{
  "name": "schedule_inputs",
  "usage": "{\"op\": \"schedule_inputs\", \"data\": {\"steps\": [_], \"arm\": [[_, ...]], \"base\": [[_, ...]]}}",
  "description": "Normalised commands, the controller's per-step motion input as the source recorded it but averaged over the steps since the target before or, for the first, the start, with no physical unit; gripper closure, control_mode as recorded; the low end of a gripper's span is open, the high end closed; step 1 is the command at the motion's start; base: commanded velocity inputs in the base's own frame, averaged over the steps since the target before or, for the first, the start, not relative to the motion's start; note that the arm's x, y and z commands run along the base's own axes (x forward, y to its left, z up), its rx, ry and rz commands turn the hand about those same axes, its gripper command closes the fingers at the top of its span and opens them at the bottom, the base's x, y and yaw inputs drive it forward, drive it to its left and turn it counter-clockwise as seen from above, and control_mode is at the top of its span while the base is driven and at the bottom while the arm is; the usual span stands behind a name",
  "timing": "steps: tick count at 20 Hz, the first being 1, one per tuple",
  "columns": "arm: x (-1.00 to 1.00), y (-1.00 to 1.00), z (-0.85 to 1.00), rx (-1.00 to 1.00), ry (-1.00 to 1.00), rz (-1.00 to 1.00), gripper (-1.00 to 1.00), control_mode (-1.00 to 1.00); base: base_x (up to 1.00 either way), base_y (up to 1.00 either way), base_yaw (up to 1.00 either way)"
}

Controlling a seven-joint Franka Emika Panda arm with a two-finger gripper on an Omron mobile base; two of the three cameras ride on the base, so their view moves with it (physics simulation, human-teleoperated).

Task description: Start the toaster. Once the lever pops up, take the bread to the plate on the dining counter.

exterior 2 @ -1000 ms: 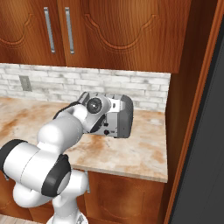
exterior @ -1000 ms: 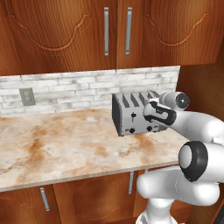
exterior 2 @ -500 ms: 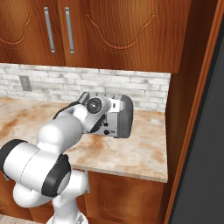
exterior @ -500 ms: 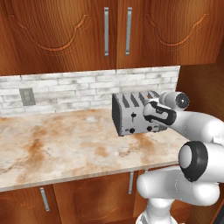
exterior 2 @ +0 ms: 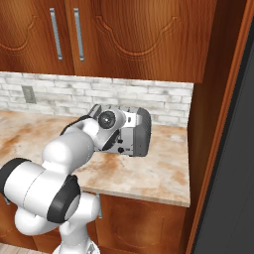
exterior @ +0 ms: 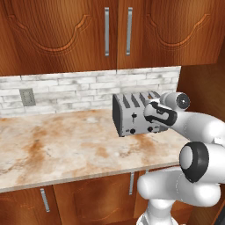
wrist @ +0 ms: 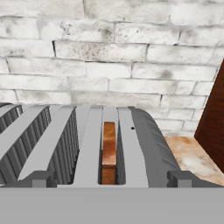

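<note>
While the jaws stand wide apart at the toaster's front, the bread sits down in the rightmost slot.

Across the beige marbled bench (exterior: 66,149), under the wood cabinets (exterior: 118,30) and before the brick backsplash (exterior: 66,88), the toaster (exterior: 132,115) stands near the right end, close by a tall wood side panel (exterior 2: 218,99). From the gripper (exterior: 154,115), the front face with its levers lies straight ahead and slightly below; the slots run lengthwise away from the hand toward the wall. In the hand view the bread (wrist: 109,151) stands on edge in its slot, its long side along that same line, top below the slot's rim. Nothing sits between the gripper and the levers, though the arm itself hides part of the toaster from the base cameras; the side panel probably leaves little room to swing right.
</note>
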Motion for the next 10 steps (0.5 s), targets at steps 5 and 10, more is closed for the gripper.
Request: {"op": "schedule_inputs", "data": {"steps": [5, 10], "arm": [[0.0, 0.0, 0.0, 0.0, 0.0, 0.0, -1.0, -1.0], [0.0, 0.0, 0.0, 0.0, 0.0, 0.0, -1.0, -1.0]], "base": [[0.0, 0.0, 0.0], [0.0, 0.0, 0.0]]}}
